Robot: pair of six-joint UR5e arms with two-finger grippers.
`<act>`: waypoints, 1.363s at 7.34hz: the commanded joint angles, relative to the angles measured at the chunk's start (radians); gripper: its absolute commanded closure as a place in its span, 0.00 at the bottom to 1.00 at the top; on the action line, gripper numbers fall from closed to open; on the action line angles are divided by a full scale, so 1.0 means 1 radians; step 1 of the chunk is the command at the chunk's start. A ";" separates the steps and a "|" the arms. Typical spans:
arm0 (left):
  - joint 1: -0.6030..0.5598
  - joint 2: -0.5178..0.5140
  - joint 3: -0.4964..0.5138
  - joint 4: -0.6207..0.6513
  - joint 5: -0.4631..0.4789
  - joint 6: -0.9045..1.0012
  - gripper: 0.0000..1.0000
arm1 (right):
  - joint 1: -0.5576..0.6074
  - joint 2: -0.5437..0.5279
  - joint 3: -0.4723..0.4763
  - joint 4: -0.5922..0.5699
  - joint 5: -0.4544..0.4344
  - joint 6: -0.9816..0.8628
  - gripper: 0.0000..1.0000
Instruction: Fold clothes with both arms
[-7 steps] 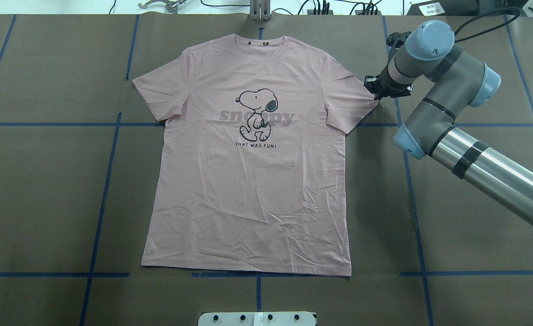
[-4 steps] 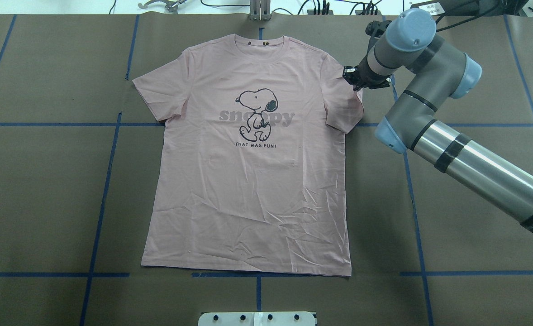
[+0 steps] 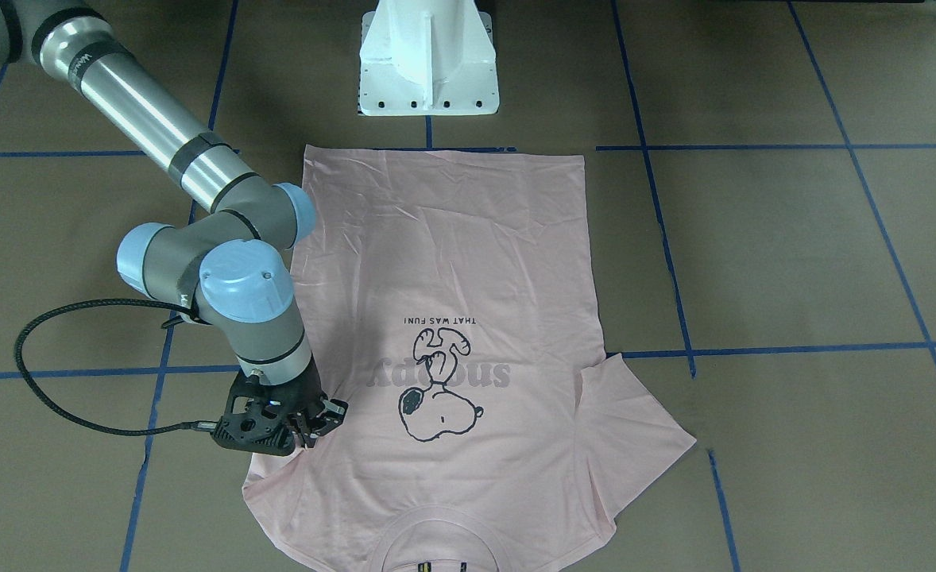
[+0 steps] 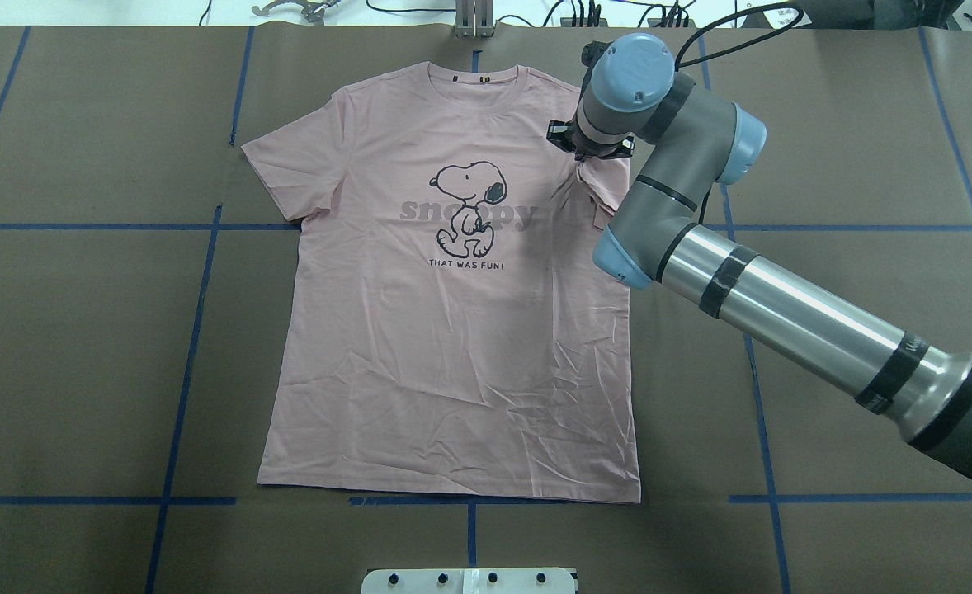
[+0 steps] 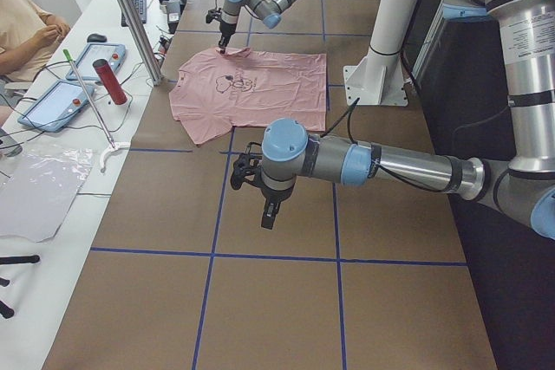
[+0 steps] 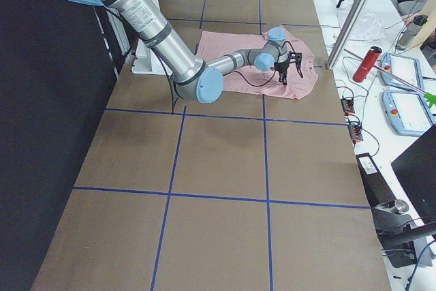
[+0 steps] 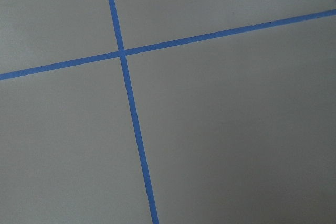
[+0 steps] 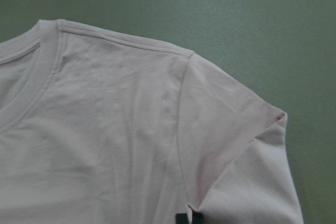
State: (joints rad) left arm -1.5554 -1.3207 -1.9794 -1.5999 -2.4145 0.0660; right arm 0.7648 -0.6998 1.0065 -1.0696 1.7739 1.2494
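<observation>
The pale pink T-shirt (image 4: 453,355) lies flat and face up on the brown table, with the Snoopy drawing (image 4: 468,206) on its chest. My right gripper (image 4: 578,155) is shut on the shirt's right sleeve (image 4: 606,186) and holds it lifted and doubled inward over the shoulder. In the front-facing view the right gripper (image 3: 309,433) sits on the same sleeve. The right wrist view shows the folded sleeve (image 8: 247,156) rising to the fingertips. The left sleeve (image 4: 292,169) lies spread out. My left gripper (image 5: 270,211) hangs over bare table away from the shirt; I cannot tell whether it is open or shut.
The white pedestal base (image 3: 428,63) stands at the table's near edge, behind the shirt's hem. Blue tape lines (image 7: 128,103) cross the table. A side bench holds tablets and a red bottle (image 5: 111,81), a person (image 5: 22,28) sits there, and a metal post (image 5: 130,15) stands by it.
My right gripper has travelled left from the shirt's outer edge to above the shoulder, dragging the right sleeve inward so it now lies doubled over the body.
</observation>
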 commanded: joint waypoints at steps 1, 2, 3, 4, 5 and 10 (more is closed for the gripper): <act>0.000 0.000 -0.002 0.000 0.000 0.000 0.00 | -0.019 0.026 -0.029 0.000 -0.024 0.002 0.97; 0.000 0.000 -0.004 0.000 -0.005 -0.006 0.00 | -0.019 0.026 -0.037 0.000 -0.033 0.001 0.25; 0.002 -0.011 0.002 0.000 -0.074 -0.017 0.00 | -0.018 0.026 -0.042 0.000 -0.042 0.001 0.00; 0.003 -0.032 0.007 -0.009 -0.116 -0.017 0.00 | -0.015 0.026 -0.040 0.000 -0.034 -0.004 0.00; 0.005 -0.037 0.005 -0.055 -0.117 -0.024 0.00 | 0.011 0.026 -0.019 0.000 0.022 -0.007 0.00; 0.222 -0.353 0.265 -0.258 -0.127 -0.430 0.01 | 0.070 -0.345 0.500 -0.007 0.281 -0.007 0.00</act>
State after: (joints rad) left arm -1.4292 -1.5632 -1.7842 -1.8414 -2.5440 -0.2123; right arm 0.8287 -0.8954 1.3177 -1.0709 2.0156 1.2421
